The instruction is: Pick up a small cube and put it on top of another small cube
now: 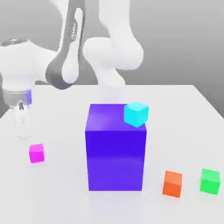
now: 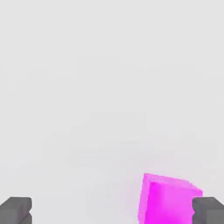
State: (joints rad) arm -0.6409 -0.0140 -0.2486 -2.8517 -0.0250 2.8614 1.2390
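The small magenta cube [image 1: 36, 153] rests on the white table at the exterior view's left. My gripper [image 1: 21, 131] hangs just above and behind it, fingers pointing down, not touching it. In the hand view the magenta cube [image 2: 168, 199] lies close to one grey fingertip [image 2: 208, 210], while the other fingertip [image 2: 16, 210] stands far apart, so the jaws are open and hold nothing. The small orange cube [image 1: 172, 183] sits on the table at the exterior view's lower right.
A big blue-purple block [image 1: 116, 148] stands in the middle of the table [image 1: 57, 197] with a cyan cube [image 1: 136, 113] on its top corner. A green cube [image 1: 210, 181] lies right of the orange one.
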